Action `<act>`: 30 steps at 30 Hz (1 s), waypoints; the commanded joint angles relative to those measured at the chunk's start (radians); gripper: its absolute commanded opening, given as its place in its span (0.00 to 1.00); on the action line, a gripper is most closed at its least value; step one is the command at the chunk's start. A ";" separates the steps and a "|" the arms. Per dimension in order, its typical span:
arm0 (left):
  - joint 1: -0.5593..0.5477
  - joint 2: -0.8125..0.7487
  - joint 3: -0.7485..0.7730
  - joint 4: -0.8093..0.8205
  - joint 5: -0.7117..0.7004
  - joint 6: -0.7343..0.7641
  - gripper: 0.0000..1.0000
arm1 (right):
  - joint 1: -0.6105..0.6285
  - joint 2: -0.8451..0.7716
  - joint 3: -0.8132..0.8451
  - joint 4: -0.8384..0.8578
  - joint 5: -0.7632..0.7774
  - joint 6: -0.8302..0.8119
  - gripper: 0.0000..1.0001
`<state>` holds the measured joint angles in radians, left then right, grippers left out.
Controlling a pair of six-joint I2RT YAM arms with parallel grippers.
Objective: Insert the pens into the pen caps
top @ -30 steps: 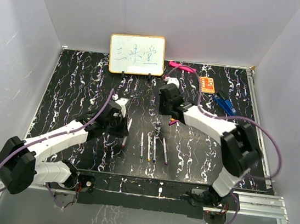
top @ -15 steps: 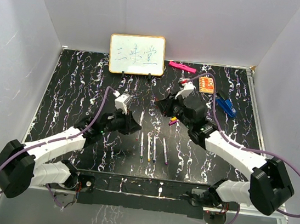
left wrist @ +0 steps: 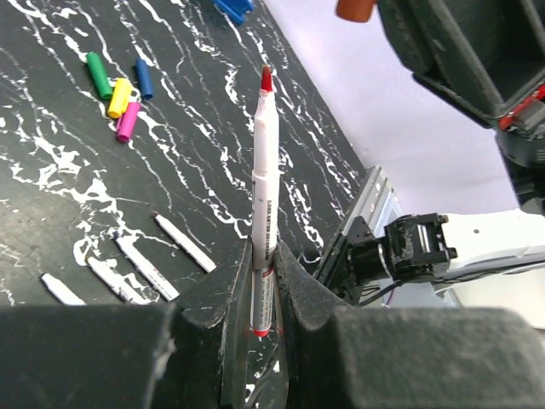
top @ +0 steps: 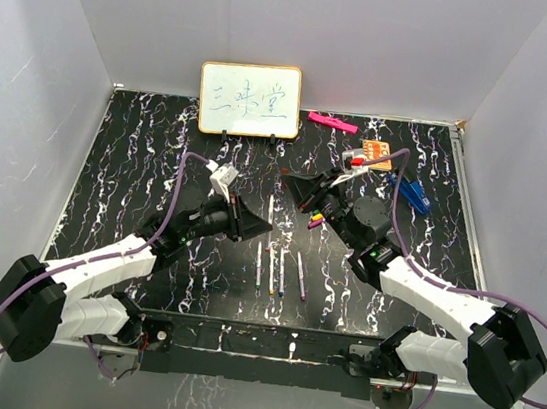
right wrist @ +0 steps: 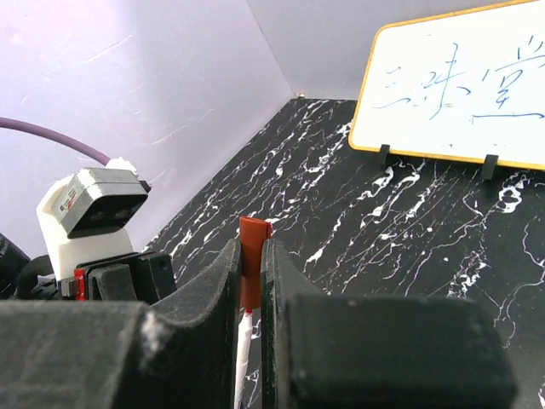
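Observation:
My left gripper (left wrist: 262, 256) is shut on a white pen (left wrist: 264, 170) near its rear end, with the red tip (left wrist: 266, 78) pointing away from the wrist. A red pen cap (right wrist: 253, 234) stands between the jaws of my right gripper (right wrist: 250, 251), which is shut on it. The white pen (right wrist: 245, 341) is still short of the cap. From above, the left gripper (top: 251, 224) and right gripper (top: 299, 186) face each other over mid-table with the pen (top: 270, 208) between them. Green (left wrist: 99, 75), yellow (left wrist: 119, 96), blue (left wrist: 144, 77) and purple (left wrist: 128, 122) caps lie together. Several pens (top: 282, 271) lie side by side near the front.
A small whiteboard (top: 250, 100) stands at the back of the table. A pink marker (top: 332, 122), an orange card (top: 377, 155) and a blue clip (top: 412, 194) lie at the back right. White walls close in the table on three sides.
Both grippers have swung toward each other over mid-table. The left one carried its pen right and pointed it at the right gripper, which turned its red cap toward the pen tip.

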<state>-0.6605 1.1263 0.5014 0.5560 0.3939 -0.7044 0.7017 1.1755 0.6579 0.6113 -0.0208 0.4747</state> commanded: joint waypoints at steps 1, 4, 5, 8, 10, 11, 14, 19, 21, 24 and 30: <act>-0.013 -0.018 0.021 0.079 0.063 -0.018 0.00 | 0.014 0.008 0.020 0.093 0.013 -0.007 0.00; -0.022 -0.026 0.020 0.082 0.070 0.011 0.00 | 0.020 0.015 0.025 0.092 0.010 -0.010 0.00; -0.024 -0.026 0.021 0.079 0.073 0.019 0.00 | 0.021 0.016 0.026 0.093 0.011 -0.010 0.00; -0.028 -0.026 0.014 0.089 0.078 0.027 0.00 | 0.026 0.017 0.026 0.094 0.013 -0.011 0.00; -0.030 -0.026 0.014 0.099 0.083 0.026 0.00 | 0.028 0.017 0.025 0.094 0.017 -0.014 0.00; -0.031 -0.025 0.014 0.103 0.086 0.026 0.00 | 0.030 0.017 0.025 0.094 0.018 -0.016 0.00; -0.037 -0.026 0.014 0.109 0.089 0.030 0.00 | 0.034 0.021 0.027 0.093 0.020 -0.019 0.00; -0.039 -0.027 0.016 0.094 0.072 0.040 0.00 | 0.038 0.024 0.029 0.088 0.021 -0.021 0.00; -0.039 -0.028 0.016 0.094 0.067 0.039 0.00 | 0.039 0.021 0.030 0.087 0.021 -0.022 0.00; -0.039 -0.031 0.012 0.095 0.061 0.041 0.00 | 0.041 0.017 0.028 0.083 0.023 -0.026 0.00; -0.039 -0.044 0.010 0.082 0.042 0.048 0.00 | 0.044 0.010 0.023 0.077 0.033 -0.030 0.00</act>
<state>-0.6956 1.1233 0.5014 0.6193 0.4507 -0.6788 0.7395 1.1995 0.6579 0.6331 -0.0025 0.4683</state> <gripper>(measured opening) 0.118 0.076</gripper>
